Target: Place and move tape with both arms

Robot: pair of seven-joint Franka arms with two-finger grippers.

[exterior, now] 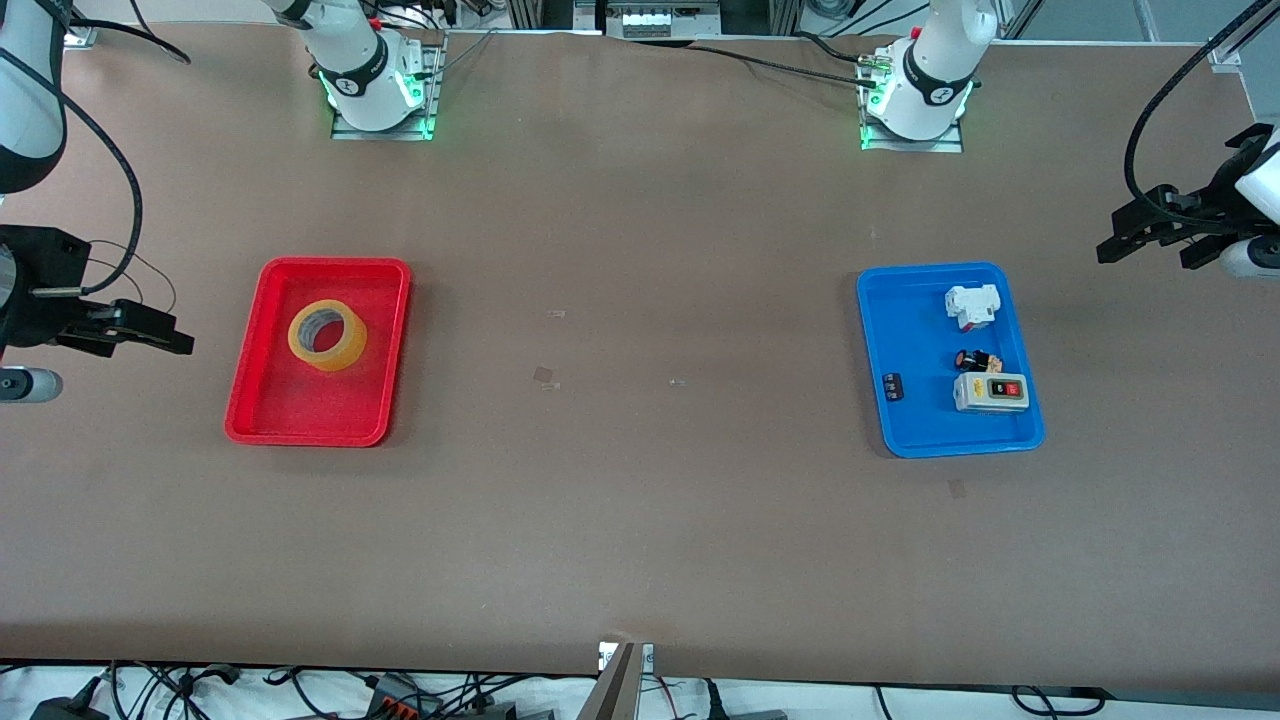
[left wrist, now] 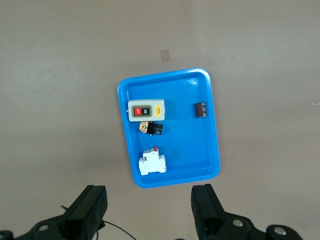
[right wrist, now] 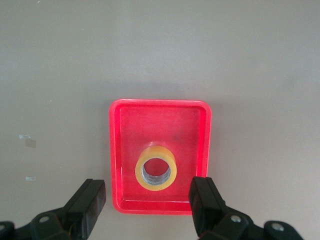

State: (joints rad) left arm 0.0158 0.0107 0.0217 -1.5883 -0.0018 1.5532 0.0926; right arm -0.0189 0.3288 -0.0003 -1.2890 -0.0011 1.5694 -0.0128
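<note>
The tape (exterior: pixel 327 335), a yellowish roll with a grey-white core, lies flat in the red tray (exterior: pixel 300 415) toward the right arm's end of the table. It also shows in the right wrist view (right wrist: pixel 156 168), inside the red tray (right wrist: pixel 125 150). My right gripper (exterior: pixel 165 335) is open and empty, up over the bare table beside the red tray; its wrist view shows it (right wrist: pixel 147 205) with jaws wide apart. My left gripper (exterior: pixel 1145 250) is open and empty, over the table at the left arm's end, beside the blue tray (exterior: pixel 920 420); it also shows in its wrist view (left wrist: pixel 147 207).
The blue tray (left wrist: pixel 200 160) holds a white breaker (exterior: pixel 972 305), a black and orange push button (exterior: pixel 978 360), a grey switch box (exterior: pixel 990 392) and a small dark part (exterior: pixel 893 386). Brown table between the trays bears small tape scraps (exterior: pixel 545 377).
</note>
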